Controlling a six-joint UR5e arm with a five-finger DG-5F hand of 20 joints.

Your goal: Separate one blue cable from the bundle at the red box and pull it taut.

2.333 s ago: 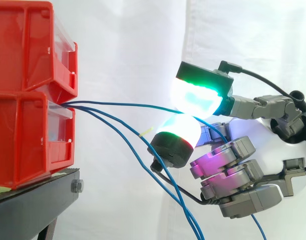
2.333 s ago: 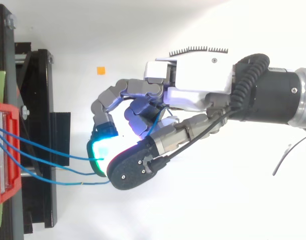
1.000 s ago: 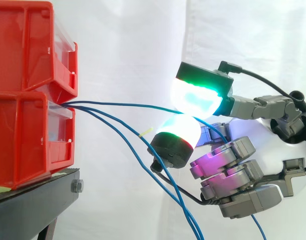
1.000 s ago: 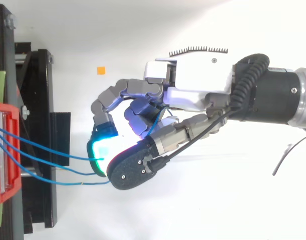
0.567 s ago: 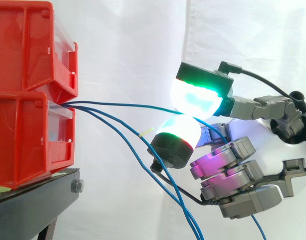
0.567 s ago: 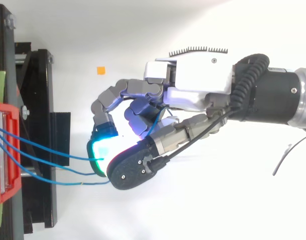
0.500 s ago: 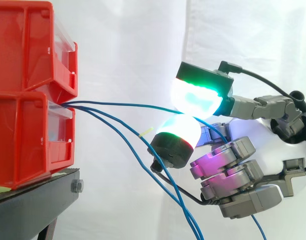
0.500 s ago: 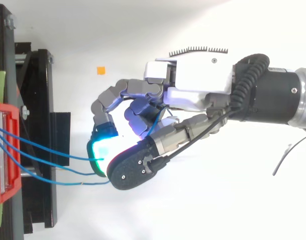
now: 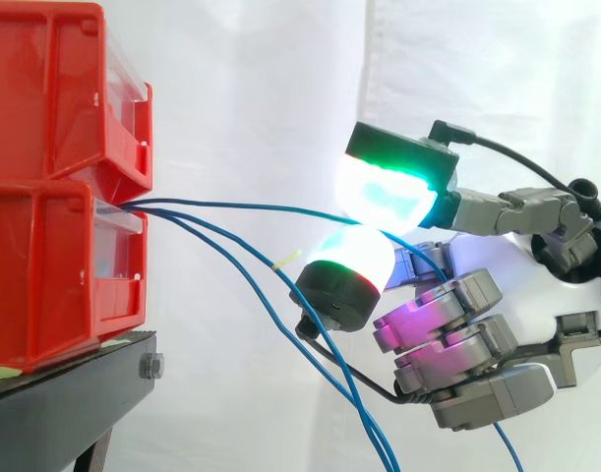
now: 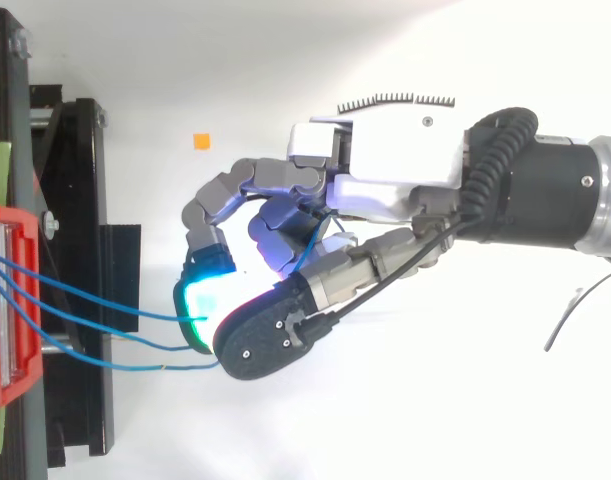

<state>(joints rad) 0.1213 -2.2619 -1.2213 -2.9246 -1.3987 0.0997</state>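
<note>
Hand: enters from the right; thumb and one finger closed together, their glowing pads pinching a single blue cable; remaining fingers curled below.

Blue cable: runs nearly straight and close to level from the pinch to the front of the lower red bin, where it emerges at the top edge.

Two other blue cables: leave the same bin front and sag down under the hand, apart from the held one.

Upper red bin: stacked on the lower.

Black stand: beneath both bins.

White curtain: behind.
</note>
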